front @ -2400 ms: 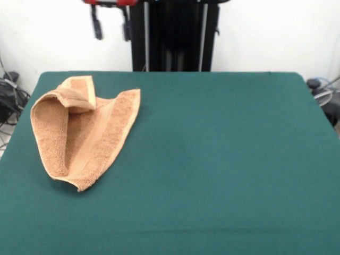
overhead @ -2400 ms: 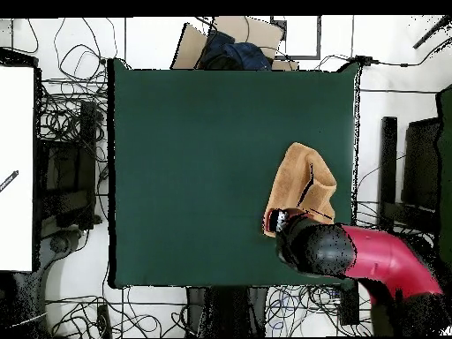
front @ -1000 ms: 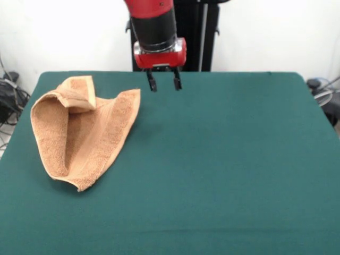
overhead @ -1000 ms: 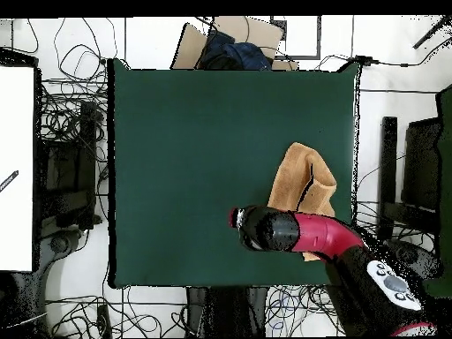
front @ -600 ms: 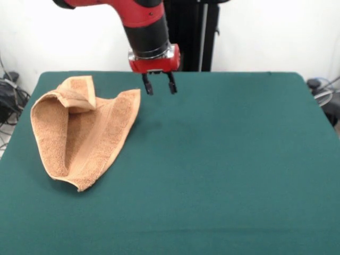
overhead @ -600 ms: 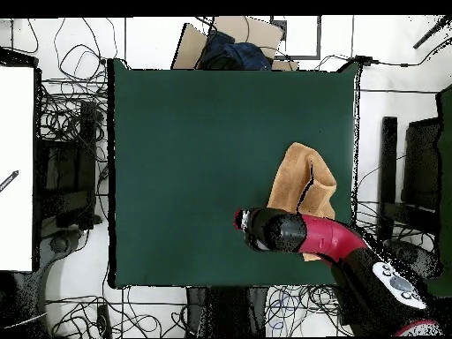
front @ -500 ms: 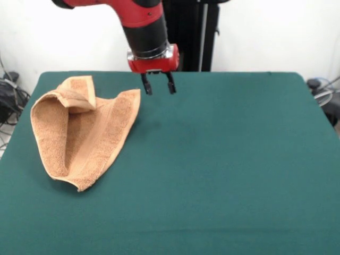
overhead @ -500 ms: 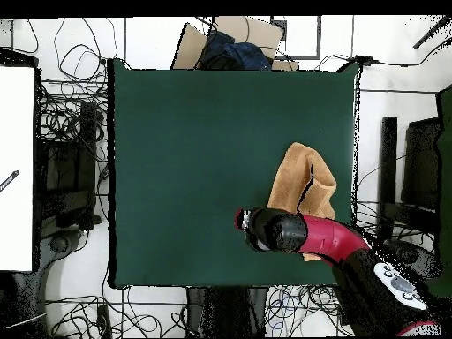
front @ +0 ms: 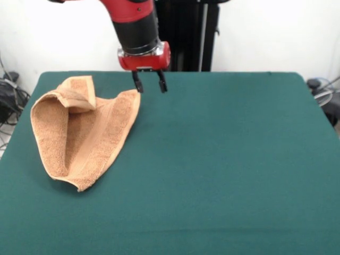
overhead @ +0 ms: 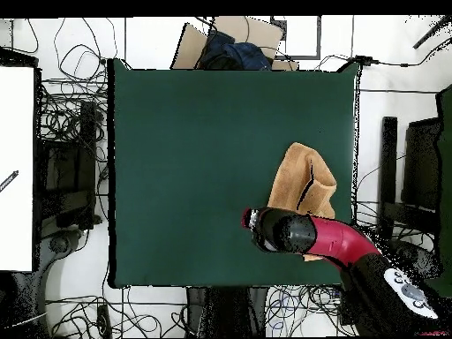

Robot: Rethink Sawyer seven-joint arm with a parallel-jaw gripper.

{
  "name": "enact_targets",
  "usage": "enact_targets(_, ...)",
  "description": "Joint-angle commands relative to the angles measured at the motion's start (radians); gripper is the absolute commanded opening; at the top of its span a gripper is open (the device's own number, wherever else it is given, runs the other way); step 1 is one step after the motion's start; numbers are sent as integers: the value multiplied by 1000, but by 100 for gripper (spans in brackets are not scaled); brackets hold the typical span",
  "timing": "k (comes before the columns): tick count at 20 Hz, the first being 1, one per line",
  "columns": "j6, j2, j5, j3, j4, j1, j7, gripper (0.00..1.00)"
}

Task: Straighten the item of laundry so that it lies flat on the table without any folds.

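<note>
Towel point(front: 85, 133) corner just beside spread gripper point(front: 148, 85).

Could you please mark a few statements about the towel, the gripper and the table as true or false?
1. The towel lies flat with no folds. False: it is folded over on itself, with one corner turned back.
2. The gripper is open and holds nothing. True.
3. In the front view the towel lies in the left part of the table. True.
4. The gripper is clamped on the towel's middle. False: it hangs by the towel's far corner, gripping no cloth.
5. A second towel lies on the table's other half. False: only one towel is on the table.
</note>
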Motion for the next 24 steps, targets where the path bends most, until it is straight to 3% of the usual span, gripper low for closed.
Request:
enact_targets(1, 35, -40, 26, 76, -38, 2, 14, 100)
enact_targets(9, 62, -54, 33, 72, -52, 6, 5, 100)
enact_targets(15, -65, 105, -24, 62, -89, -4, -2, 100)
enact_targets(24, -76, 126, -36, 67, -87, -20, -5, 100)
